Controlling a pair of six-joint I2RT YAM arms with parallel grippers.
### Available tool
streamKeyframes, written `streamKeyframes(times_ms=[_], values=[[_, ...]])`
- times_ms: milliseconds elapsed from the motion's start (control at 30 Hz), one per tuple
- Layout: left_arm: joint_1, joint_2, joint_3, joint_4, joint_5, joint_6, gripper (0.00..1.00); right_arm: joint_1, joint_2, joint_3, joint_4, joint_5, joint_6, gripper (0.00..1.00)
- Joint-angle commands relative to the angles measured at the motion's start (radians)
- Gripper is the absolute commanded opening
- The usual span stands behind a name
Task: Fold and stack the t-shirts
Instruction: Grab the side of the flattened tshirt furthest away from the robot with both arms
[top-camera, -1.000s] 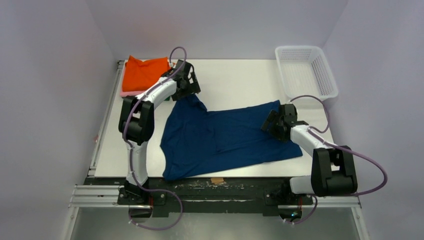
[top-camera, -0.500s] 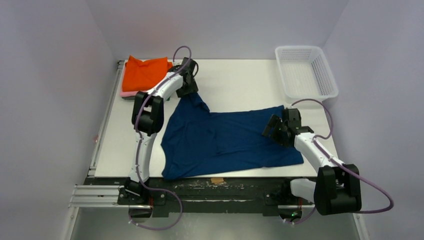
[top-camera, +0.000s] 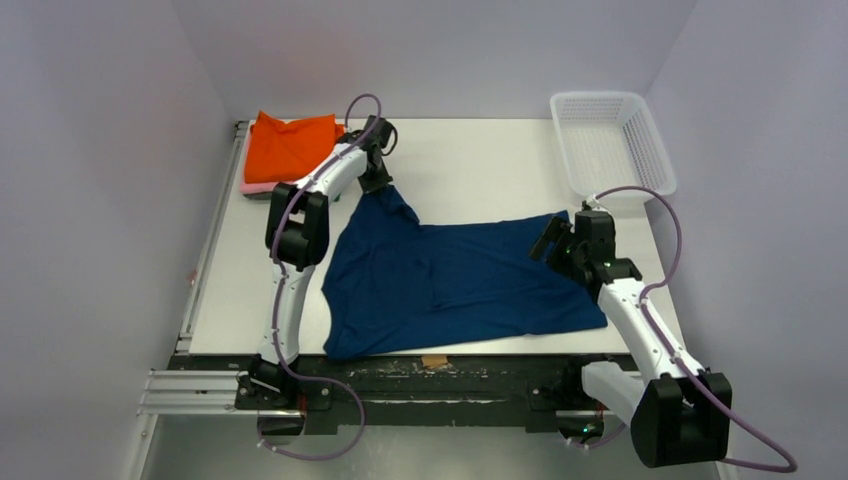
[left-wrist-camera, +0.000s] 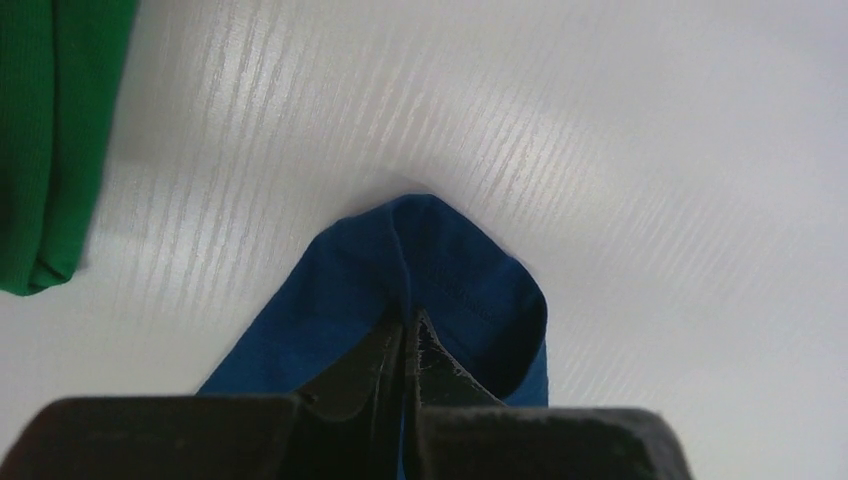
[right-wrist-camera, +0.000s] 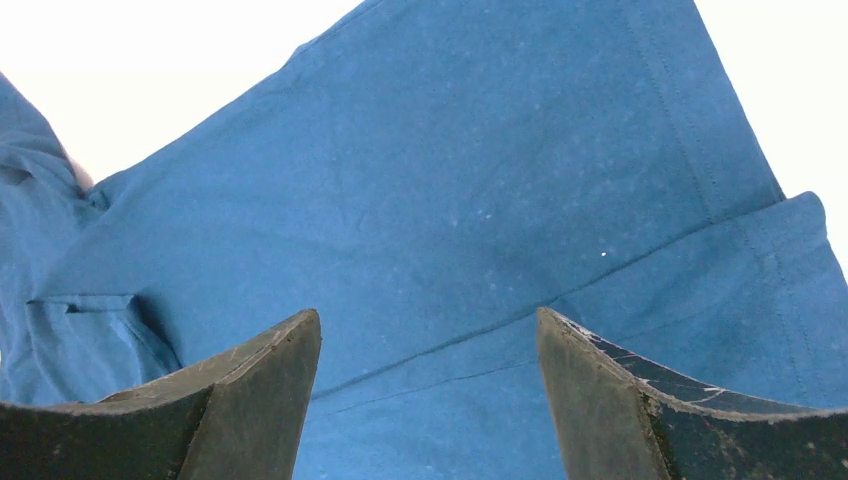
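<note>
- To the left of the left pincer sits a folded pile. The orange t-shirt is on top, and an edge of the pink t-shirt shows beneath it. In the wrist view a folded green t-shirt lies just to the left of the closed jaws. We judge these three finished and stacked.
- The left pincer is pressed closed on a pinch of the navy t-shirt, so a small peak of cloth sticks out just ahead of its tips, low over the white table.
- The navy t-shirt lies mostly flat between the two pincers, with its near side already folded over lengthwise. Its long axis runs across the table from the left arm's side to the right arm's side. One corner is drawn out toward the far left, where the left pincer has it. We cannot tell from these views which end is the collar.
- The right pincer stands wide open over the shirt's right end with nothing in it. Its wrist view shows a stitched hem and a turned-over flap below the tips.
- Beyond the right pincer, at the far right corner, stands the white mesh basket.
- As we read it, this last shirt has yet to be smoothed, folded further and carried to the pile.
</note>
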Motion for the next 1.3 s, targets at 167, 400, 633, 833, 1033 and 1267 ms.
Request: streamKeyframes(times_ms=[167,400,633,833,1033,1267], values=[[0.005,-0.158,-0.098,0.070,0.011,0.057,0.00,-0.005,0.083,0.131,0.023,0.119,-0.006,0.77],[-0.018,-0.360,-0.370,0.213,0.028,0.054,0.00,-0.004,0.409,0.376,-0.024,0.354,-0.001,0.76],[-0.027,-0.453,-0.497,0.267,0.058,0.058,0.00,-0.001,0.832,0.755,-0.156,0.475,-0.002,0.74],[-0.038,-0.516,-0.564,0.291,0.058,0.057,0.00,0.017,1.066,0.968,-0.252,0.556,0.023,0.70],[-0.047,-0.577,-0.628,0.303,0.054,0.054,0.00,0.019,1.131,0.987,-0.296,0.594,0.051,0.68],[-0.070,-0.662,-0.695,0.308,0.030,0.053,0.00,0.038,1.096,0.922,-0.321,0.632,0.077,0.62]])
